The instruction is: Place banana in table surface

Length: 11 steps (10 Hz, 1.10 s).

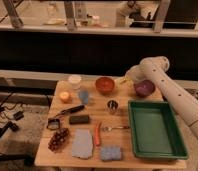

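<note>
Pale-yellow banana [123, 80] shows at the tip of our end effector [127, 77], low over the wooden surface [94, 105] between the red bowl [105, 85] and the purple bowl [144, 88] — clenched or released, we cannot tell. We judge lifting is underway.

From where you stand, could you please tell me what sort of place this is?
Probably a robotics test area: a light wooden table bearing a green plastic tray, loose black cables on the floor, a metal-posted glass railing behind. The gripper is at the table's far edge.
</note>
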### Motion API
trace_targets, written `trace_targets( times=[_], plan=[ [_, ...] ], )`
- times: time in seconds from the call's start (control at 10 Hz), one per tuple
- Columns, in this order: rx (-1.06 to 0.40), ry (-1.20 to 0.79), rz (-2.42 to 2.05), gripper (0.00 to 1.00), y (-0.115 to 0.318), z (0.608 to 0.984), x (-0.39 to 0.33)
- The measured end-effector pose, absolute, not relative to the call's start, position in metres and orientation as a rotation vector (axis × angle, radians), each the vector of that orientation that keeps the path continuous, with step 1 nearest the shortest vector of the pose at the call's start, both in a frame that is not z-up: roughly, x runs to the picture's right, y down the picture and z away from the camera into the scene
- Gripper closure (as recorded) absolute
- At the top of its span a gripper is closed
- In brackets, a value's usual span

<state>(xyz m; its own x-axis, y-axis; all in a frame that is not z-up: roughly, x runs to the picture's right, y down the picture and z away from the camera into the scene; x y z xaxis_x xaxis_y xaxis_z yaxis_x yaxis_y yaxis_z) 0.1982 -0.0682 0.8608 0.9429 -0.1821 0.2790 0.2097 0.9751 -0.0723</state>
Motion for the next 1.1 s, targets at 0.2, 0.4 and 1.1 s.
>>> trace_targets(
  times=[0.2,0.4,1.1],
  plan=[
    [-0.101,-0.273,-0.213,1.00,-0.064,0.853,0.197],
    [-0.101,-0.270,-0.226,1.00,-0.059,0.845,0.197],
    [-0.188,-0.292,-0.263,1.00,-0.024,0.853,0.184]
  ],
)
